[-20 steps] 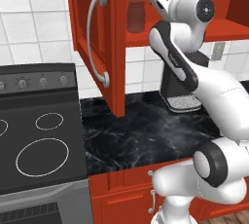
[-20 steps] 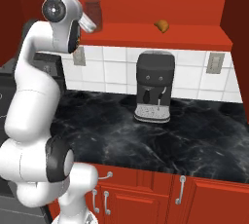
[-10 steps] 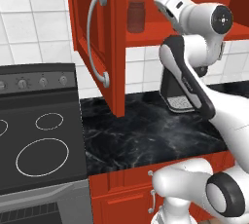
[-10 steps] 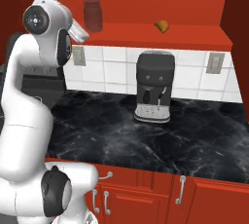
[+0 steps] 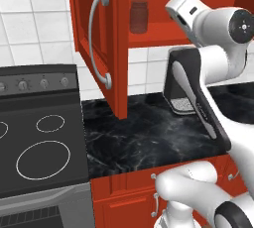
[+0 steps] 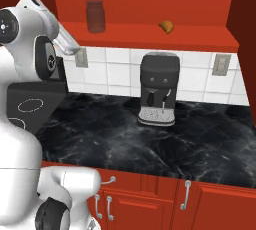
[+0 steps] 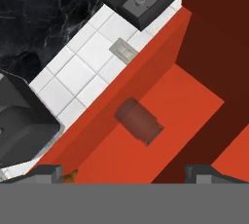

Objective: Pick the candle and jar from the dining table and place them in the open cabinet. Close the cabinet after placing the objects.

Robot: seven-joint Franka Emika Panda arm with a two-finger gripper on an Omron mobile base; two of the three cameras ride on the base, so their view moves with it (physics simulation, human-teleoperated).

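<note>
Left base view first: the dark brownish see-through glass jar is sitting upright on the bottom shelf of the red wooden wall cabinet. The cabinet's panelled door with the long curved silver handle hangs wide open over the black marble tabletop, right next to the black stovetop. The white arm is raised, with its hand up beside the shelf, to the right of the jar and apart from it.

Right base view: same jar on the shelf, and further along the same shelf there's a small golden-brown croissant, well apart from it. A black coffee machine stands on the tabletop below, against the white tiles.

Hand view: the camera looks along at the red shelf and the jar is out in front, clear of the pincer. The two dark tips sit far apart at the bottom with nothing between them, so it's released and empty.

My read: the jar part is done. I can't spot the cream-white candle here, so I can't tell whether it's placed or not. Door's definitely not shut yet, so closing is left at minimum.
</note>
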